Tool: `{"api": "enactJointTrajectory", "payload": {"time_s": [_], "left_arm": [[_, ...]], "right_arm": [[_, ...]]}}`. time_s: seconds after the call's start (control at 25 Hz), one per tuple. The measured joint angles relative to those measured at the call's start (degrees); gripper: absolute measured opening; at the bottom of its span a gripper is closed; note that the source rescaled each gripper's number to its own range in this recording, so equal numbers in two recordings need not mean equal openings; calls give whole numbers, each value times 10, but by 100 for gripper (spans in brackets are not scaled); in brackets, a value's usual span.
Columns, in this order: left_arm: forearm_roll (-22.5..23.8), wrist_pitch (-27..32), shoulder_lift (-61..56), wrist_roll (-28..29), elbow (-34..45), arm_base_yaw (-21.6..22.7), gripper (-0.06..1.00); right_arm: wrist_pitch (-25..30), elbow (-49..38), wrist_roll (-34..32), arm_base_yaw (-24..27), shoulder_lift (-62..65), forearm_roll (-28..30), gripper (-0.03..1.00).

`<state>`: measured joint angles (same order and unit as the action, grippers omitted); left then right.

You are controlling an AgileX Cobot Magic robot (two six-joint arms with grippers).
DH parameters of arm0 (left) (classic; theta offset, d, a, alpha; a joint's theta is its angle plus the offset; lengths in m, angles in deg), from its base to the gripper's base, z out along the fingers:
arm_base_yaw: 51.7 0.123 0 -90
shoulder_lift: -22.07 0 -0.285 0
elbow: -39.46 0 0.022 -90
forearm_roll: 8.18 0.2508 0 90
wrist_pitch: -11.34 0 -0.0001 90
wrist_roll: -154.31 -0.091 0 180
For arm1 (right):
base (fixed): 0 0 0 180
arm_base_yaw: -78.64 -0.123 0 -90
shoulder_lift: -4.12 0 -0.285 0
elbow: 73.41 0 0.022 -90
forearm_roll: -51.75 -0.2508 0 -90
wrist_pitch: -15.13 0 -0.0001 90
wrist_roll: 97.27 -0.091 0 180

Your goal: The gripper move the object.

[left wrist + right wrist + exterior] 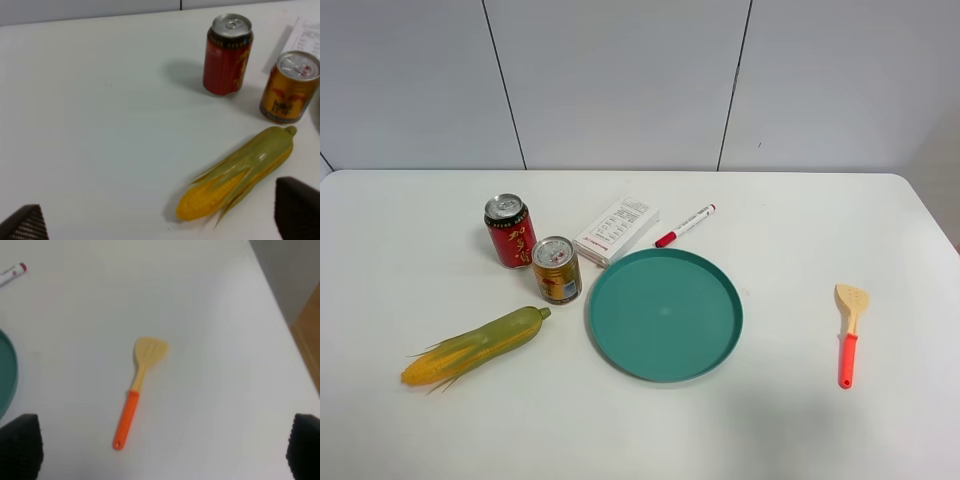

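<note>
The small gold-yellow can (557, 270) stands upright on the white table, just left of the teal plate (665, 315) and in front of the taller red can (510, 231). It also shows in the left wrist view (290, 87), beyond the tip of the corn cob (240, 175). My left gripper (160, 217) is open and empty, its fingertips (22, 222) wide apart above the table, well short of the can. My right gripper (162, 447) is open and empty above the spatula (137, 390). Neither arm shows in the exterior view.
A corn cob (475, 345) lies at the front left. A white box (616, 231) and a red-capped marker (685, 225) lie behind the plate. A wooden spatula with an orange handle (848, 333) lies at the right, near the table edge.
</note>
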<state>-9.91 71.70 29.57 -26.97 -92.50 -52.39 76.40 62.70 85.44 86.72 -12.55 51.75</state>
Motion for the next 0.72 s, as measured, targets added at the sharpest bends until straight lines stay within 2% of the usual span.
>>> {"api": "enactJointTrajectory", "payload": {"time_s": [0.24, 0.72], "left_arm": [[0, 0, 0, 0, 0, 0, 100], [0, 0, 0, 0, 0, 0, 100]], "right_arm": [[2, -43, 1, 0, 25, 0, 97], [0, -46, 1, 0, 28, 0, 95]]}}
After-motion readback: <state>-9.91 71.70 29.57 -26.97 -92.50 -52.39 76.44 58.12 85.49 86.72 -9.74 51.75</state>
